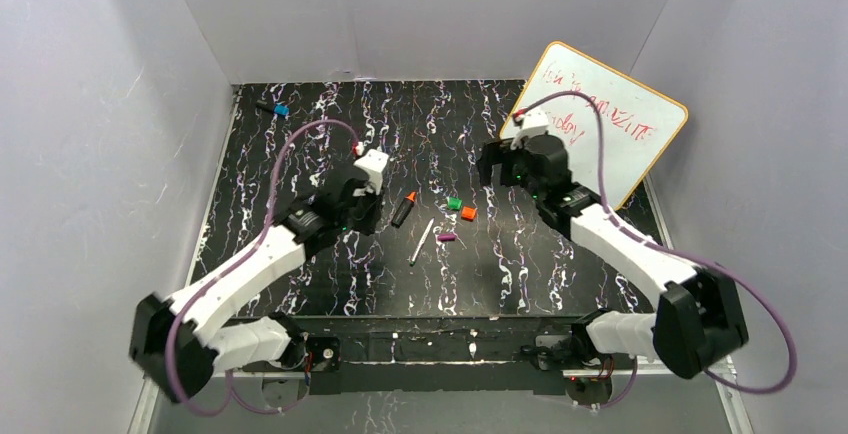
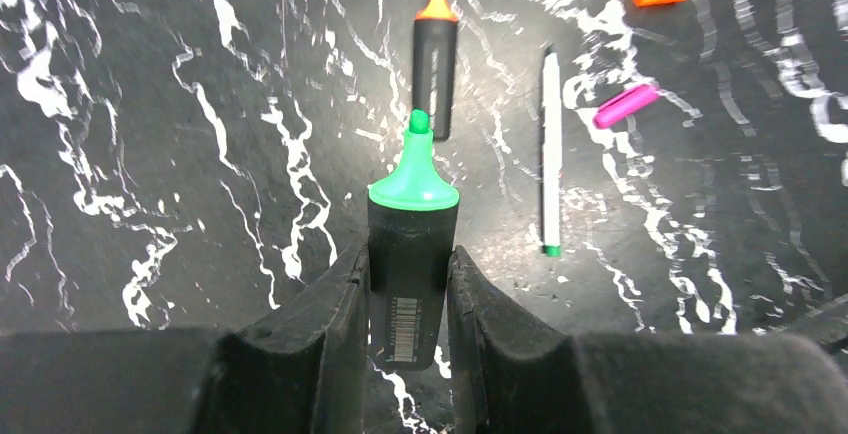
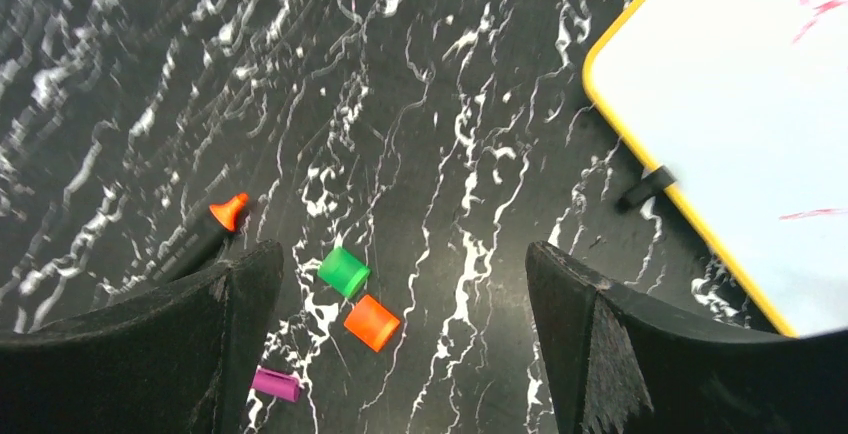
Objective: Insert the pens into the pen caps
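Pinching green-tipped marker [image 2: 412, 189] (left tool [image 2: 408, 284]).

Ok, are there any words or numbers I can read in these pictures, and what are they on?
On the whiteboard: red handwriting, too blurred to read.
On the green-tipped marker: a barcode label, its print too small to read.
I see no other writing.

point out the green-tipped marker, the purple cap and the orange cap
green-tipped marker [image 2: 412, 244], left wrist view, on its black barrel just below the green collar
purple cap [image 2: 626, 105], left wrist view, on the middle of its side
orange cap [image 3: 372, 322], right wrist view, on the middle of its side
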`<move>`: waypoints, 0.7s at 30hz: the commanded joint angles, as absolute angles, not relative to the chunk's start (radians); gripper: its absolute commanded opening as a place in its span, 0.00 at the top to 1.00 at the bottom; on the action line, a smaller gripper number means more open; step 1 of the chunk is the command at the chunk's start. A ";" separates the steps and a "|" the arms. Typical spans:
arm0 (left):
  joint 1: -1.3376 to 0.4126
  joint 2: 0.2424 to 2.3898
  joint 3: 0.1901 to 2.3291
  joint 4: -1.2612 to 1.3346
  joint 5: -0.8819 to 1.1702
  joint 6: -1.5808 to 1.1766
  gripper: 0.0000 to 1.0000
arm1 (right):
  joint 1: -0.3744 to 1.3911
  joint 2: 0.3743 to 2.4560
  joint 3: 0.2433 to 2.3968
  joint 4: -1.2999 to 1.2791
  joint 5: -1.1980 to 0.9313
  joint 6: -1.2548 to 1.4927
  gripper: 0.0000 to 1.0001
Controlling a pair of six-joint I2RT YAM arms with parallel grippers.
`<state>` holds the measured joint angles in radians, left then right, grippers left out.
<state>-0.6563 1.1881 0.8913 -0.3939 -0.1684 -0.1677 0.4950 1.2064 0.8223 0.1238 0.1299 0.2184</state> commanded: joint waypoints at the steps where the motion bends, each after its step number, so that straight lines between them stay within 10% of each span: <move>1: -0.650 1.020 0.800 -0.323 -0.100 -0.077 1.00 | 0.598 1.294 0.948 0.118 0.295 0.141 0.01; 10: -0.647 0.929 0.759 -0.277 -0.045 -0.094 1.00 | 0.763 1.322 0.961 0.395 0.390 -0.035 0.01; 14: -0.647 0.906 0.759 -0.280 -0.042 -0.102 1.00 | 0.680 1.385 1.123 0.159 0.180 0.326 0.01; 21: -0.647 0.850 0.759 -0.290 -0.089 -0.114 1.00 | 0.674 1.455 1.198 -0.180 0.431 1.331 0.03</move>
<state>-0.6510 0.8932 0.7578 -0.2878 -0.0643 -0.1081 0.6712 1.4433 1.1812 0.0624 0.3008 0.6228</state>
